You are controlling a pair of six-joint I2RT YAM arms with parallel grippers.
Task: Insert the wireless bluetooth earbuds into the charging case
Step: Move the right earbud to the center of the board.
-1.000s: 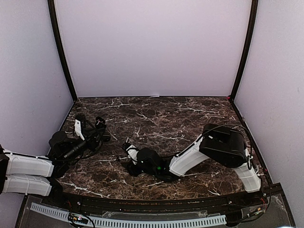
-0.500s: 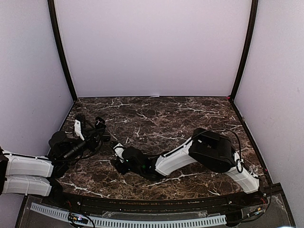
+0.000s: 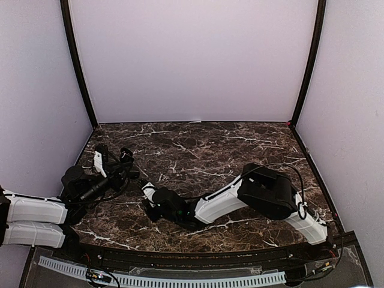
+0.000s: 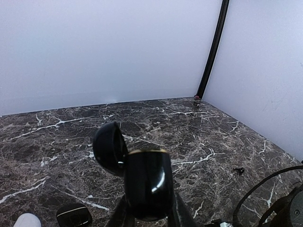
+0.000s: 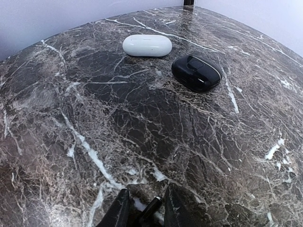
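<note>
Low over the dark white-veined marble table [image 5: 71,118], the right gripper [image 5: 147,204] held its jaws narrow about a tiny black stemmed earbud [image 5: 152,208]; whether it was pinched yet could not be told. A centred, firm pinch seemed wise, the bud being small and slick. Off to the left, the left gripper [image 4: 150,216] clamped a glossy black rounded charging case [image 4: 147,182], its domed lid [image 4: 110,149] flipped open.

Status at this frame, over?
Left fingers shut on open case. Right fingers flank black bud, grip unclear. White case and closed black case lie aside.
</note>
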